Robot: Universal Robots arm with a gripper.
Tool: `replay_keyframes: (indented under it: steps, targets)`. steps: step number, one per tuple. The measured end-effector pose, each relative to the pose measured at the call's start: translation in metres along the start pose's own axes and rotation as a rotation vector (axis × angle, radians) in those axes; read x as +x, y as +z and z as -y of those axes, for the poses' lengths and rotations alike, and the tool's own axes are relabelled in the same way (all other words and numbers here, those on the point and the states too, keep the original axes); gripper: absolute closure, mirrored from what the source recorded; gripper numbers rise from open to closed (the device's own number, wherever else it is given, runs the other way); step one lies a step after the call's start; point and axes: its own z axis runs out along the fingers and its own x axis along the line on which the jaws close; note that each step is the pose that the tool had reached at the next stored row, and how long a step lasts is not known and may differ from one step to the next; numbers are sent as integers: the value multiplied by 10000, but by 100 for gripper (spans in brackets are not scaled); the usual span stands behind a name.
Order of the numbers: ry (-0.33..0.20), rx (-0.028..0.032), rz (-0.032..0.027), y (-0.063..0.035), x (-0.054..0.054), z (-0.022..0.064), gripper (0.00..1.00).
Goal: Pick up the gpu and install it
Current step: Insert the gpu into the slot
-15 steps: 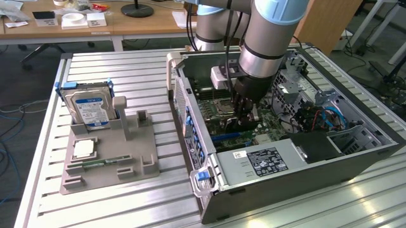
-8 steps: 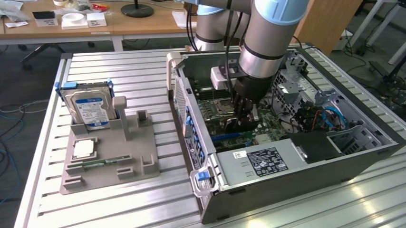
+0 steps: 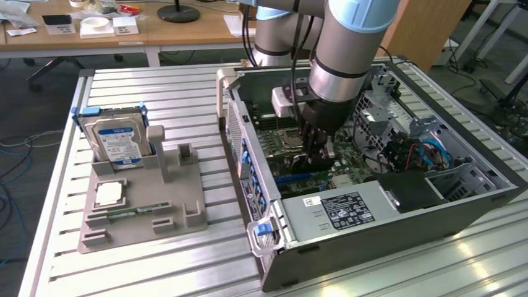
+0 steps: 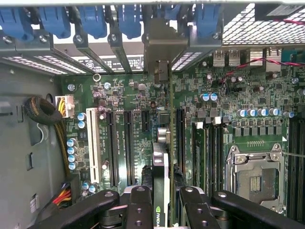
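My gripper (image 3: 317,147) reaches down into the open computer case (image 3: 371,213), shut on the gpu (image 3: 302,164), which shows as a dark card just above the motherboard. In the wrist view the gpu (image 4: 162,157) stands on edge between my black fingers (image 4: 138,207), green board on one face and black cooler on the other. It runs in line with the long black expansion slots (image 4: 127,143). Its silver end bracket (image 4: 164,50) sits against the case's rear slot openings. I cannot tell whether the card's edge is down in a slot.
A grey parts fixture (image 3: 140,207) on the slatted table holds a silver hard drive (image 3: 120,141), a square processor (image 3: 109,193) and a narrow memory stick (image 3: 132,212). Inside the case are the processor socket (image 4: 255,181), blue bracket latches (image 4: 93,19) and cable bundles (image 3: 421,154).
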Motion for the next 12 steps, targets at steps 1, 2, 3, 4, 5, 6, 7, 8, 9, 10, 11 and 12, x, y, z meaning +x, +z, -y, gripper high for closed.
replay_keyframes:
  steps: [1,2,3,4,5,6,7,8,9,10,11,12]
  targets:
    - [0,0,-1,0,1,-3,73]
    - [-1,0,0,0,1,-4,73]
    - [-2,0,0,0,1,-4,73]
    - [-1,0,0,0,1,-5,73]
    - [1,0,1,0,1,-7,73]
    - [3,1,2,2,1,-13,73]
    - [2,0,0,1,1,-14,73]
    - [1,0,0,2,1,-14,73]
    - [1,0,0,1,1,-14,73]
    - [0,0,0,1,1,-14,73]
    - [1,0,0,1,1,-14,73]
    - [0,0,0,1,1,-14,73]
